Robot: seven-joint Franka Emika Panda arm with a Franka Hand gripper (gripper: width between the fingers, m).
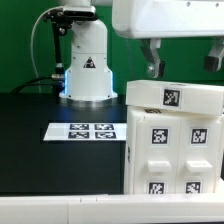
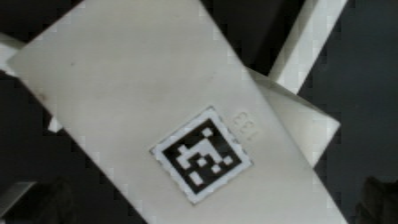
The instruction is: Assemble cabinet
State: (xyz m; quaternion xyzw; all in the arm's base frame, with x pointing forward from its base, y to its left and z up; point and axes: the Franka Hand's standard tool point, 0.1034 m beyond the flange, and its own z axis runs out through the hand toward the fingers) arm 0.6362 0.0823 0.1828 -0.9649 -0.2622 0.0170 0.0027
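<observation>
Up close, cabinet [image 1: 172,140] upright beside marker board [image 1: 86,131], gripper [image 1: 180,60] spread wide just above it

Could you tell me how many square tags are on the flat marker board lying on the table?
4, in a two-by-two block on the marker board, which lies in front of the arm's base and beside the cabinet. None look hidden.

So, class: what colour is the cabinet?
White, with black-and-white square tags; the cabinet shows best in the exterior view.
</observation>
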